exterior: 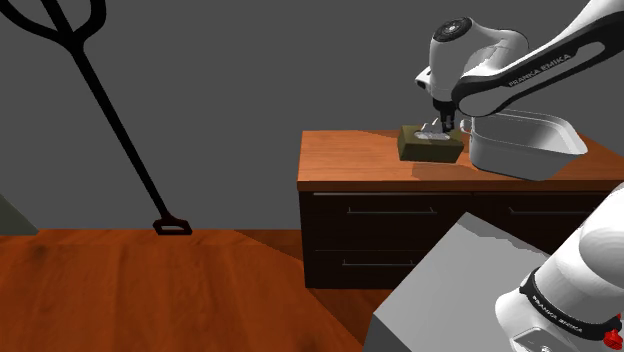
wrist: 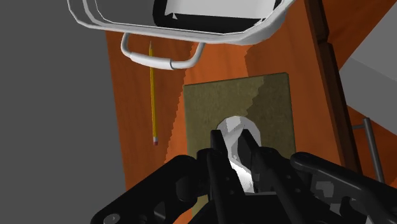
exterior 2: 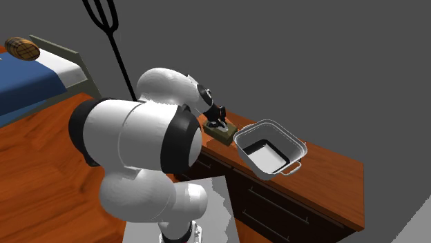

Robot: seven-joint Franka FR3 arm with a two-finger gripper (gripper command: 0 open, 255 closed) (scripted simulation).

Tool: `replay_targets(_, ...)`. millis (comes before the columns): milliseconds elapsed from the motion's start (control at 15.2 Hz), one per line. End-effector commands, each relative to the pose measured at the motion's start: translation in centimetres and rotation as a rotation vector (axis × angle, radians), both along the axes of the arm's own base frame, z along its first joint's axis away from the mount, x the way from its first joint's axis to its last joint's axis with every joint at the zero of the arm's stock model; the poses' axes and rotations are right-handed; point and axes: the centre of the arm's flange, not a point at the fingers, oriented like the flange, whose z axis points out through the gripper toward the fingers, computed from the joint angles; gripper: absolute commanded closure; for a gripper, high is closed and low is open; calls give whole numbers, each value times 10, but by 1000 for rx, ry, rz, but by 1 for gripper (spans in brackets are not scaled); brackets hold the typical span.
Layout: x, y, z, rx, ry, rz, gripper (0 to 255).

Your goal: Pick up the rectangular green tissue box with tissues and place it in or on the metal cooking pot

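Wrist view gives me the gripper (wrist: 235, 145) pinching the white tissue (wrist: 238, 126) that sticks up from the box (wrist: 270, 105). I see the box lying flat on the dresser (wrist: 135, 121), its long axis pointing at the pot (wrist: 210, 35) just beyond, with a bare strip between them. A pencil (wrist: 153, 89) lies parallel beside the box, near the back edge. The front edge runs close on the other side. Shoulder view shows me open room above the box.
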Motion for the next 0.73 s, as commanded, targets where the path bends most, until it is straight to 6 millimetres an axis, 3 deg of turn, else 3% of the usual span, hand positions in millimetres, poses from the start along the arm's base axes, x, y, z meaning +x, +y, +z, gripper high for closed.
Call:
replay_targets(0,1,-1,10,0,0,0,255)
replay_targets(660,1,-1,63,0,0,0,255)
